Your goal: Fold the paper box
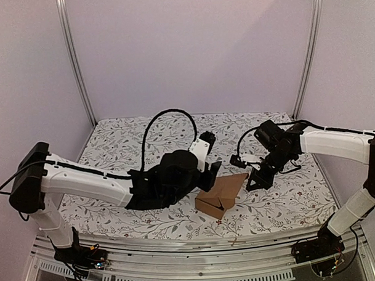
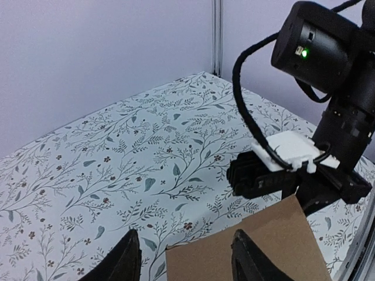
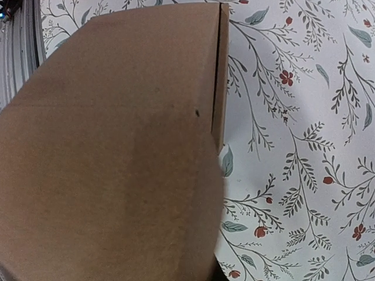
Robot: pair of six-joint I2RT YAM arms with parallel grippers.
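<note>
The paper box (image 1: 219, 197) is a half-folded brown carton on the flowered cloth between both arms, with one flap raised toward the right. My left gripper (image 1: 212, 172) hovers at the box's far left side. In the left wrist view the left gripper (image 2: 184, 260) is open: a panel edge of the paper box (image 2: 275, 246) lies between its fingers, and the right fingertip (image 2: 246, 257) overlaps it. My right gripper (image 1: 255, 180) meets the raised flap's corner and appears shut beside it. The flap of the paper box (image 3: 117, 146) fills the right wrist view, hiding those fingers.
The flowered cloth (image 1: 126, 142) covers the table up to pale walls and two metal posts (image 1: 77, 64). A black cable (image 1: 168, 113) loops above the left arm. The metal rail (image 1: 197, 248) runs along the near edge, close to the box.
</note>
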